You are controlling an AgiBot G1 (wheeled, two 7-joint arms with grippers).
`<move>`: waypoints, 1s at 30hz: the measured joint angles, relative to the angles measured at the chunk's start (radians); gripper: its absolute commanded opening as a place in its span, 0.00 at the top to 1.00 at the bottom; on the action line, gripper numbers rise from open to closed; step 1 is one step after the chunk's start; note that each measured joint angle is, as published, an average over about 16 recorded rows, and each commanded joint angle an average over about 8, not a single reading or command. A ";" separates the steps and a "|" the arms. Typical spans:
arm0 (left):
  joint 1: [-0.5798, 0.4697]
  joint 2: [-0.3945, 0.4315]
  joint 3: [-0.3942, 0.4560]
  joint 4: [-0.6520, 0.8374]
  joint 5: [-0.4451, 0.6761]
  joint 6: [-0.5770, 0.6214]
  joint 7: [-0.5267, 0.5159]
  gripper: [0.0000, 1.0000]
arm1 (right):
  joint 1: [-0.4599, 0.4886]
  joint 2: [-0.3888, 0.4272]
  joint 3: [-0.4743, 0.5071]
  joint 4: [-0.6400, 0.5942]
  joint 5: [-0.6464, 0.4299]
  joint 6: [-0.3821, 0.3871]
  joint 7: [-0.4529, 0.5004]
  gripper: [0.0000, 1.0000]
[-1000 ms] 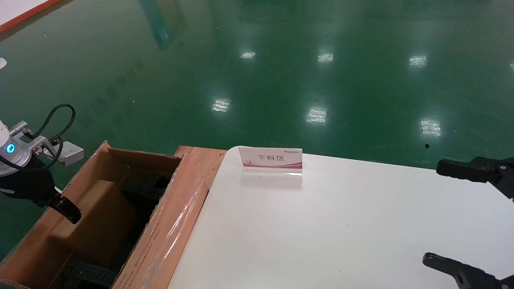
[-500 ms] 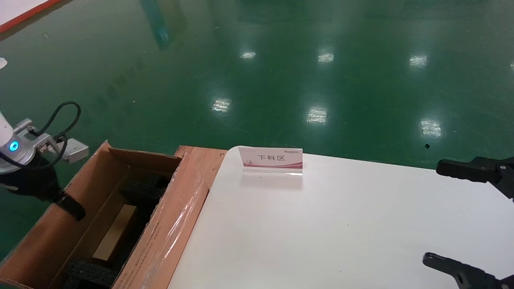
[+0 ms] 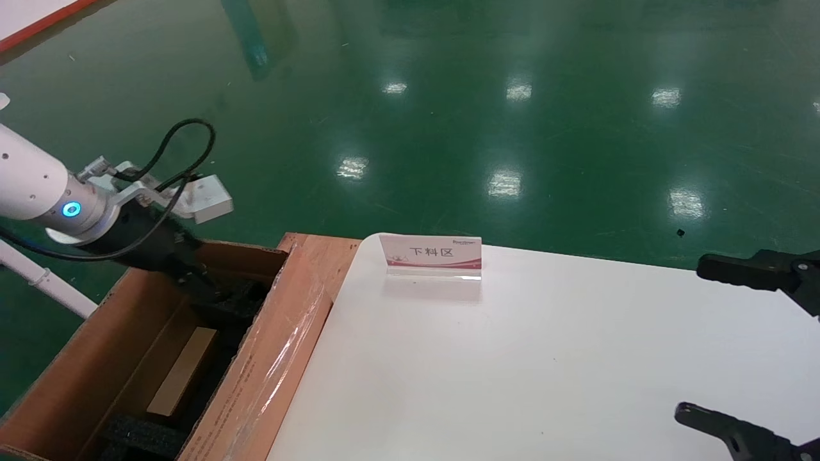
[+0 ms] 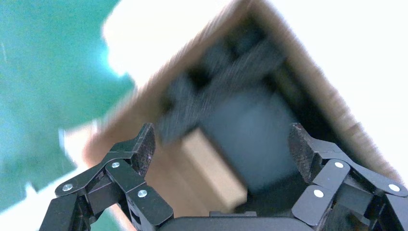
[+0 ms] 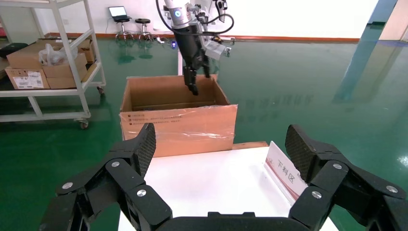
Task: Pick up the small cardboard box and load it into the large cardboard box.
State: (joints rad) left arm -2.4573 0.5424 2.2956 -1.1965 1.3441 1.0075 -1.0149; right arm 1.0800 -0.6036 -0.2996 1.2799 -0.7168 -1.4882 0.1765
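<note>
The large cardboard box [image 3: 282,346] stands open left of the white table, with black foam [image 3: 234,304] inside. The small cardboard box [image 3: 182,371] lies flat on its floor between foam pieces. My left gripper [image 3: 208,291] hovers over the far end of the large box, open and empty. In the left wrist view the left gripper [image 4: 222,147] has its jaws wide apart above the small cardboard box [image 4: 211,168] and the large box's rim [image 4: 159,91]. My right gripper [image 3: 717,346] is open and empty over the table's right side; it also shows in the right wrist view [image 5: 221,149].
A pink-and-white sign [image 3: 432,256] stands at the far edge of the white table [image 3: 512,371]. The right wrist view shows the large box [image 5: 178,125], the left gripper [image 5: 192,82] above it, and a shelf cart [image 5: 43,67] with cartons behind.
The small box went from tilted beside the left gripper to lying flat on the large box's floor. The left gripper then rose and swung toward the box's far end.
</note>
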 measured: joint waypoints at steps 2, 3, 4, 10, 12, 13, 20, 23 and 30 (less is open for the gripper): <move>-0.014 -0.021 -0.017 -0.048 -0.012 -0.026 0.033 0.00 | 0.000 0.000 0.000 0.000 0.000 0.000 0.000 0.00; -0.020 -0.029 -0.024 -0.066 -0.017 -0.035 0.046 0.00 | 0.000 0.000 0.000 0.000 0.000 0.000 0.000 0.00; -0.025 -0.038 -0.031 -0.085 -0.023 -0.045 0.060 0.00 | 0.000 0.000 0.000 0.000 0.000 0.000 0.000 0.00; -0.023 -0.070 -0.082 -0.149 -0.059 -0.078 0.122 0.00 | 0.000 0.000 0.000 0.000 0.000 0.000 0.000 0.00; -0.008 -0.072 -0.108 -0.156 -0.069 -0.077 0.136 0.00 | 0.000 0.000 0.000 0.000 0.000 0.000 0.000 0.00; 0.002 -0.072 -0.124 -0.158 -0.075 -0.075 0.143 0.00 | 0.000 0.000 0.000 0.000 0.000 0.000 0.000 0.00; 0.114 -0.062 -0.283 -0.158 -0.122 -0.034 0.202 0.00 | 0.000 0.000 0.000 -0.001 0.000 0.000 -0.001 0.00; 0.182 -0.055 -0.376 -0.154 -0.149 -0.006 0.235 0.00 | 0.000 0.000 0.000 -0.001 0.000 0.000 -0.001 0.00; 0.348 -0.038 -0.603 -0.145 -0.213 0.062 0.317 0.00 | 0.000 0.000 -0.001 -0.001 0.000 0.000 -0.001 0.00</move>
State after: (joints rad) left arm -2.1091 0.5044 1.6927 -1.3412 1.1311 1.0696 -0.6975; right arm 1.0805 -0.6032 -0.3004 1.2789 -0.7168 -1.4880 0.1756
